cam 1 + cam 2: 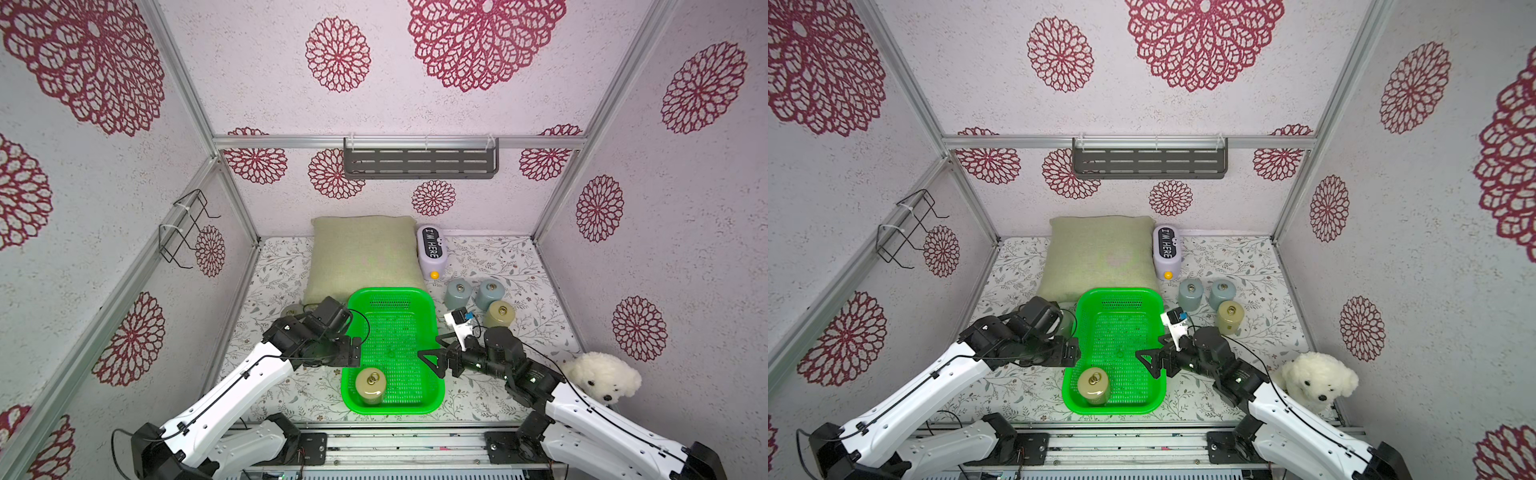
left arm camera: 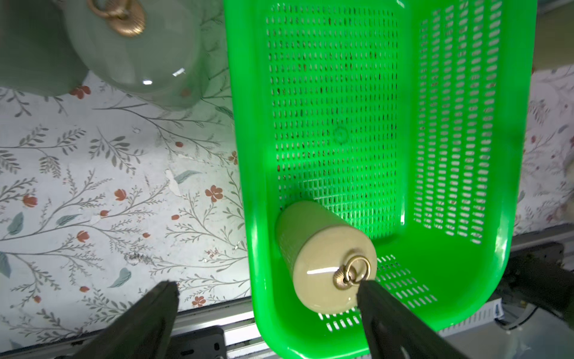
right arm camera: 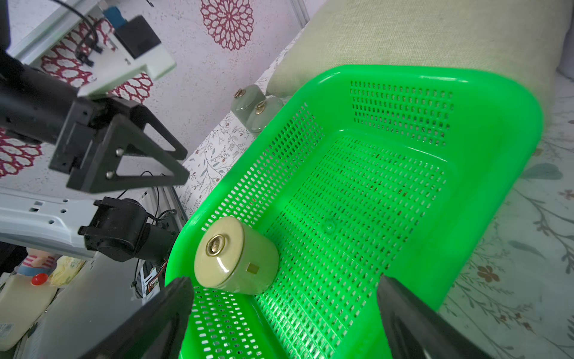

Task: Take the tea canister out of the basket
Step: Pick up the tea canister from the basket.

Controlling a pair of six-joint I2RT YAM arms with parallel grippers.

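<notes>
Beige tea canister [image 1: 370,386] stands upright in the green basket's [image 1: 390,291] near corner, closest to your left gripper [image 2: 267,287]; it and the right gripper [image 1: 430,363] gape empty.

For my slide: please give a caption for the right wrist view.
Beige canister standing in a corner of the green basket, pillow beyond.
</notes>
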